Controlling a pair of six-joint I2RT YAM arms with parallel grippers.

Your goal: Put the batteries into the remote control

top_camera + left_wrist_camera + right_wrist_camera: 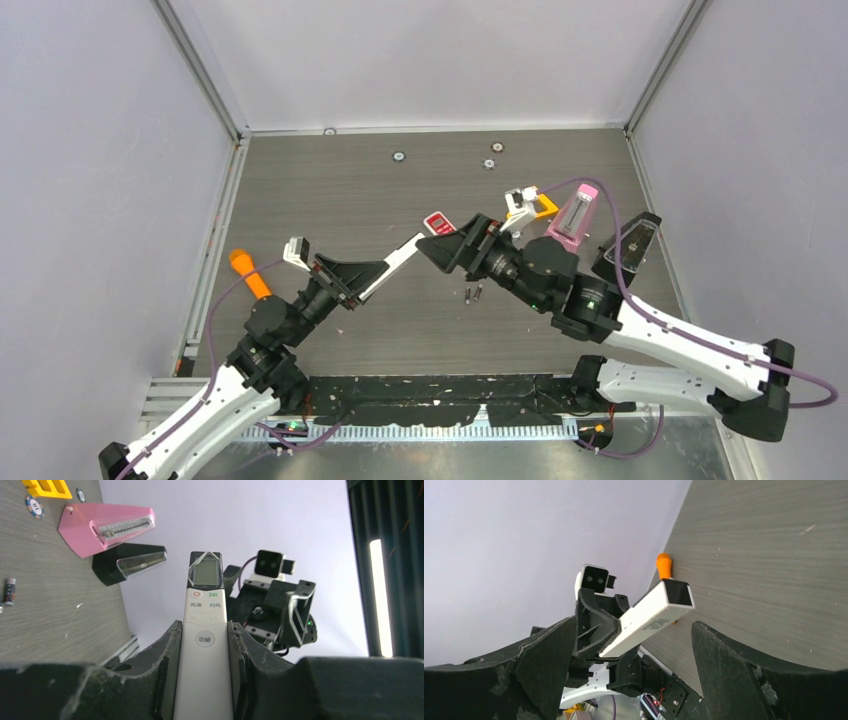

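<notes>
The left gripper (375, 272) is clamped on the white remote (398, 262). It pinches both long sides around the lower half and holds the remote up off the table (350, 190). The left wrist cam shows the button side with its little screen at the far end, up at 12 o'clock in that view.

In the overhead view the remote's free end points to about 2 o'clock, right at the right gripper (432, 245). That one has its jaws spread wide, one on each side of the remote's tip, and as far as I can see neither touches it. The right wrist cam shows the remote's end face with a dark rectangular opening. I can't tell if anything's inside.

Two dark batteries (472, 293) lie side by side on the table, roughly 5 o'clock from the right gripper, and neither gripper is on them.

Other stuff:
- An orange cone-ended stick (248, 272) sits at 9 o'clock from the left gripper.
- A small red gadget (437, 222) is just at 12 o'clock from the right gripper.
- A pink wedge (574, 215) and a black wedge (627, 246) are out at 3 o'clock.
- A yellow piece (541, 206) is near the pink one.
</notes>
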